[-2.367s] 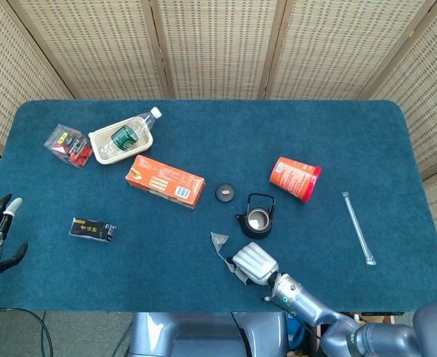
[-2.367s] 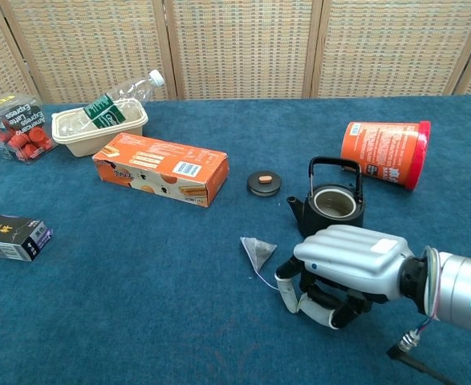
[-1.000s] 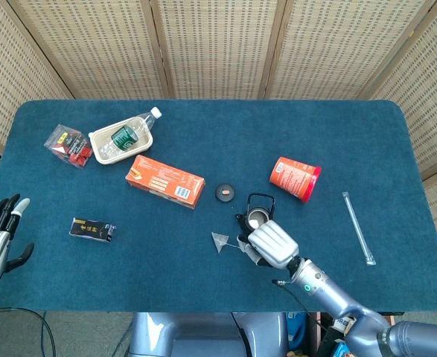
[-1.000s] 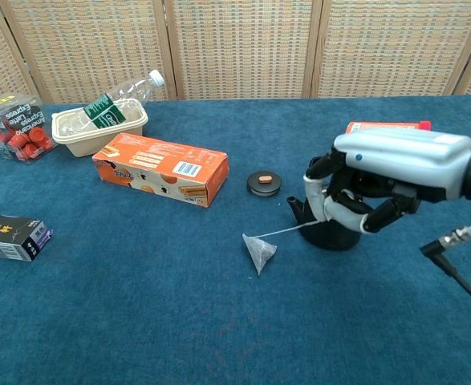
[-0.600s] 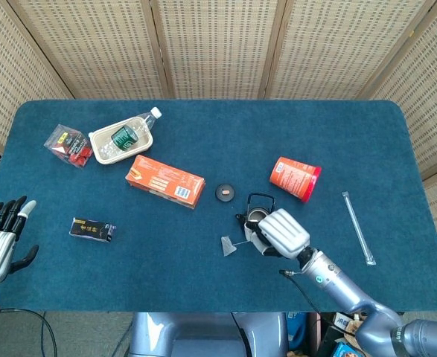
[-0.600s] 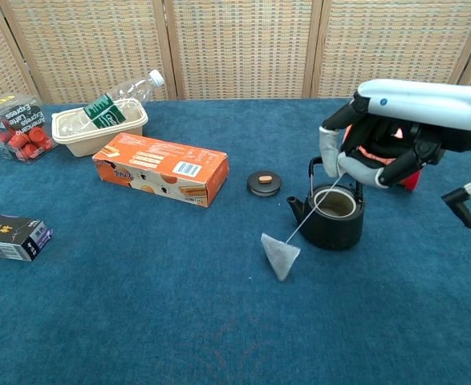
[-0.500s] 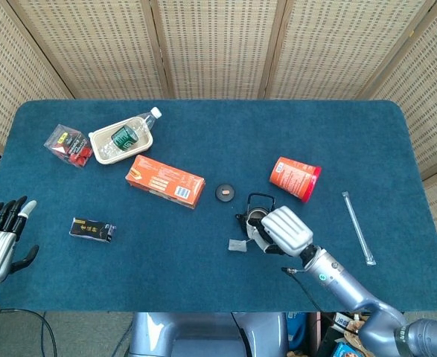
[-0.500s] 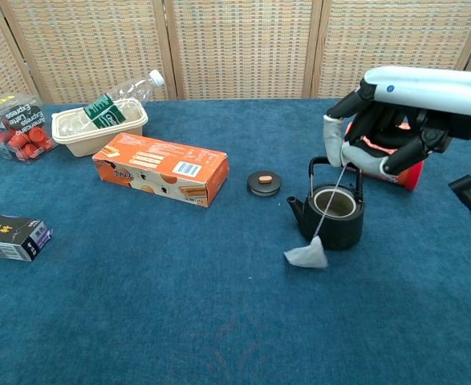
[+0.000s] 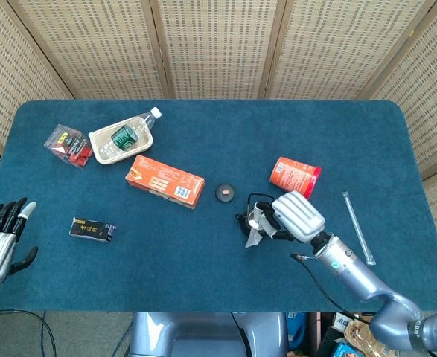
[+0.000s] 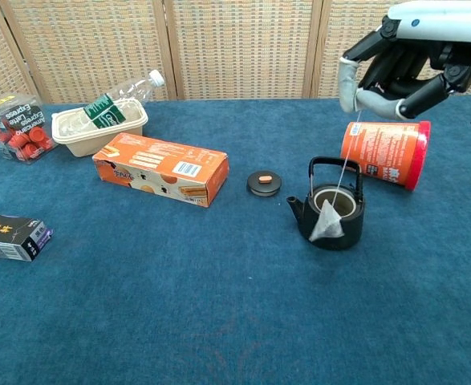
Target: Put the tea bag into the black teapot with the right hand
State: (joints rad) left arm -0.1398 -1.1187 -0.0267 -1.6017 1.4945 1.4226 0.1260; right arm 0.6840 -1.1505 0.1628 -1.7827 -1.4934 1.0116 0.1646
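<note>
One thin string ran down from the right hand (image 10: 404, 60), which pinched its top end high above the black teapot (image 10: 331, 210). The tea bag (image 10: 328, 222), a limp pale pyramid, dangled against the teapot's front wall, below its open mouth. Doing this well probably meant steadying the swing, centring the bag over the mouth, then lowering slowly.

one teapot (image 10: 332, 215), one tea bag (image 10: 327, 222), two hands (image 10: 399, 60)

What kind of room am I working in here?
Likely a staged test setup, not a kitchen: a blue cloth-covered table, woven folding screens behind it, and unrelated props like the black teapot and orange box.
</note>
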